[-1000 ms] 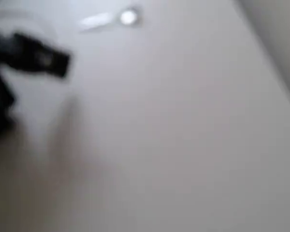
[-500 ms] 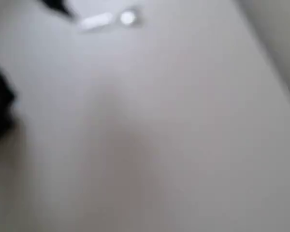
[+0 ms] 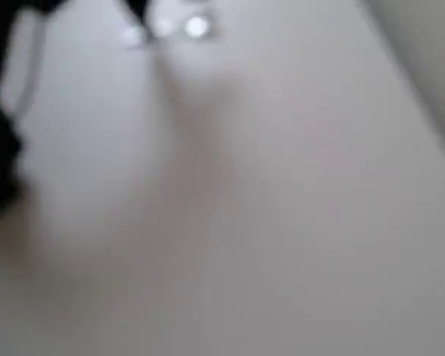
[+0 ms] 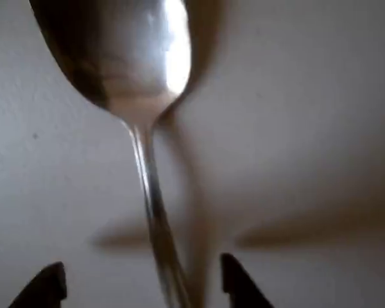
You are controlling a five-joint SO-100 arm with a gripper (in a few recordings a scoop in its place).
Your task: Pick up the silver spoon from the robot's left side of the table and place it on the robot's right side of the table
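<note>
– Where is the spoon [image 4: 138, 90]?
– On the table [image 3: 282, 222], near its far edge in the overhead view.
– And the gripper [image 4: 141, 285]?
– Spread wide, fingers [image 4: 234, 282] either side of the handle, not gripping.

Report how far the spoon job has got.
Done: the hand has reached the silver spoon; in the wrist view its two dark fingertips stand on either side of the handle with gaps showing, so it reads as open. In hand: lining up the grasp. Left: closing, lifting and carrying it across the table. In the overhead view the spoon lies at the top edge, not yet picked up.
</note>
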